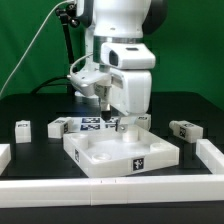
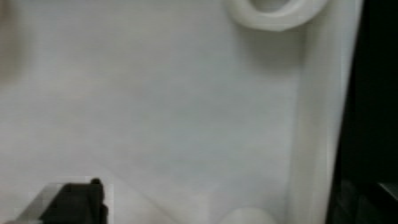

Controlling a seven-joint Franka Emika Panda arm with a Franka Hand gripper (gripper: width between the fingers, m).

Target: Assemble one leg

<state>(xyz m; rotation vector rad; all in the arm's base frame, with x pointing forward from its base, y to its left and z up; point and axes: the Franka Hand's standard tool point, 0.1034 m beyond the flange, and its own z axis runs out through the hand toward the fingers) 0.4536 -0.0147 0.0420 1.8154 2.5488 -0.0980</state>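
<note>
The black table (image 1: 35, 150) carried everything. The arm (image 1: 125, 40) reached down over the back of the tray (image 1: 100, 160), which sat mid-table with the marker board (image 1: 88, 124) just behind it.

Four legs lay loose on the table, none fitted:
- A leg (image 1: 58, 126) was near the tray's back corner on the exterior view's left.
- A second leg (image 1: 22, 129) lay farther out on that side.
- A third leg (image 1: 185, 130) was well apart on the exterior view's right.
- A fourth leg was just behind the tray's back edge, behind the gripper.

The gripper (image 1: 110, 120) hung low over the tray floor. In the wrist view, the tray (image 2: 160, 110) and its round sockets (image 2: 276, 10) filled most of the frame, with black table along one edge. One fingertip (image 2: 75, 200) sat far to one edge, so the fingers looked spread and held nothing.

The step in hand was probably reaching down to the tray. To fit a leg after that, the gripper should:
- rise clear of the rim before moving sideways;
- go to the nearest leg and straddle it squarely across flat faces;
- grip it low enough that it cannot tip;
- bring it over the socket upright and centred before pressing down.
</note>
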